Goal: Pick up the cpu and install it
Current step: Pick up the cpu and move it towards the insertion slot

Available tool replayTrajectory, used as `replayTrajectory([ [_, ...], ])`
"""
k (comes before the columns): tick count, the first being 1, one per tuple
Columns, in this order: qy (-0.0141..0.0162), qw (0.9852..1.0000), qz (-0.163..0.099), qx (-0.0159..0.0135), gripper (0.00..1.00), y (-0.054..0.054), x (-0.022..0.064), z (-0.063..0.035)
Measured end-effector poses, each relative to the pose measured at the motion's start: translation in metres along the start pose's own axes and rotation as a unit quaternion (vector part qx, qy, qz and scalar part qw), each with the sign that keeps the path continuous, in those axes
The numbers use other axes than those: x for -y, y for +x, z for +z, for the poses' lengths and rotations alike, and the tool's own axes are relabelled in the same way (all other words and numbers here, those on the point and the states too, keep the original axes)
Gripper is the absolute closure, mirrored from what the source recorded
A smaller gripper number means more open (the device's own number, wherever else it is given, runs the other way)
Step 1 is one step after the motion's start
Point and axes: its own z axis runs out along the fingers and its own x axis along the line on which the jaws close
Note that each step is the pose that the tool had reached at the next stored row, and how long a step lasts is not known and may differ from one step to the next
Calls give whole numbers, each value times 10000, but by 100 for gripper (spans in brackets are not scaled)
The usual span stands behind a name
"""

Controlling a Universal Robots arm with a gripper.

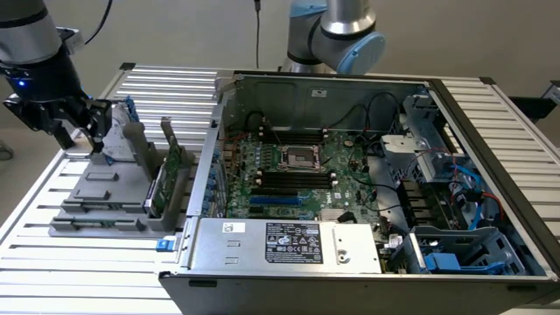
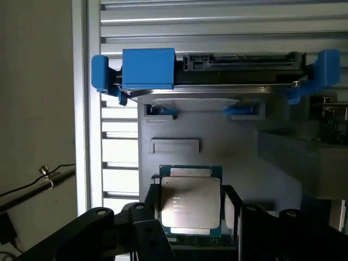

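**Claw.** The claw stands low over the grey parts holder at the exterior view's left. Its black fingers are closed against two opposite edges of the cpu, pinching it.

**Task part.** The cpu is held flat, metal top up, clear above the holder's floor.

**Parts holder contents.** A hard drive in blue brackets sits at the far end. A green circuit card stands upright in a slot on the side nearest the case.

**Computer case.** The open case rests on the slatted surface. Inside are the motherboard, its cpu socket, and a silver power supply.
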Motion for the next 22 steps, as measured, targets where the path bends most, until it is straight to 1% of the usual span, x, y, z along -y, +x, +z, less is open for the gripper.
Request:
replayTrajectory([
  [6,-1,10000,0,-14,45,-129,-7,-284],
  [8,0,10000,1,-23,45,-170,-9,-378],
  [12,-1,10000,1,-53,45,-272,-14,-567],
  [16,0,10000,2,-79,45,-430,-18,-741],
  [22,0,9999,3,-114,45,-687,-24,-962],
])
